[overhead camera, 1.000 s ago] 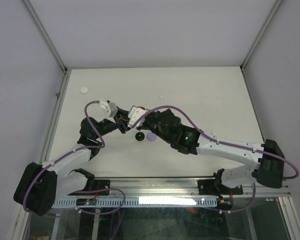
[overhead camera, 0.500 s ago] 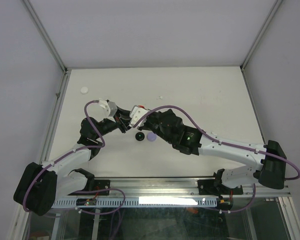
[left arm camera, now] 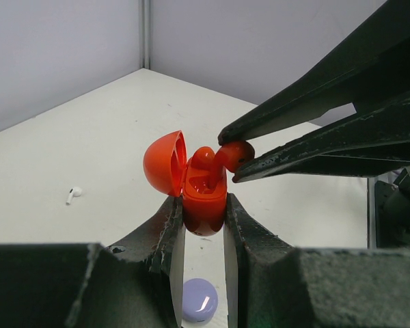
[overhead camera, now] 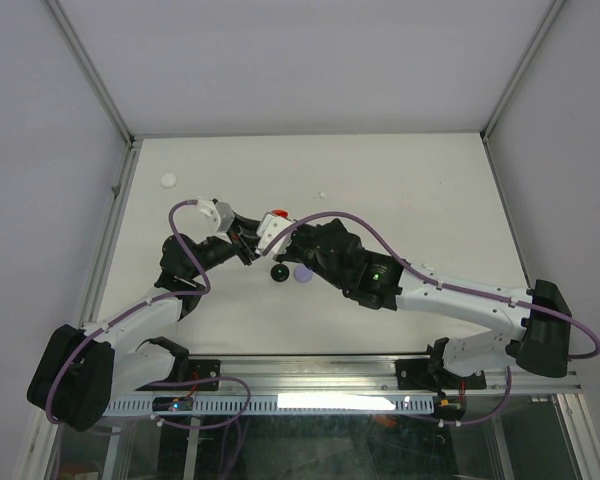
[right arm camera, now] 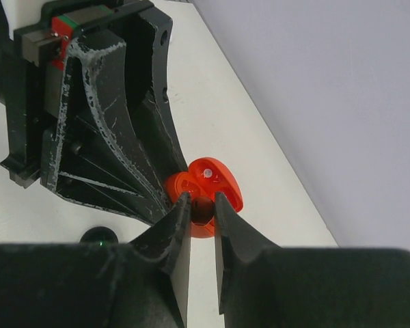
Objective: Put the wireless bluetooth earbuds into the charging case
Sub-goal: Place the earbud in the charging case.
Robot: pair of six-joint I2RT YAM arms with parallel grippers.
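Observation:
A red charging case with its lid swung open is clamped between the fingers of my left gripper, held above the table. One red earbud sits in the case's well. My right gripper is shut on a second red earbud, which hovers right at the case's opening, touching or nearly touching the rim. In the top view the two grippers meet at the red case near the table's middle.
A lavender round case and a black round case lie on the table just below the grippers. A white round case lies at the far left. A loose white earbud lies beyond the held case.
My right gripper has shifted slightly left with the red earbud, closing in on the open case. The left gripper has held the case nearly still.

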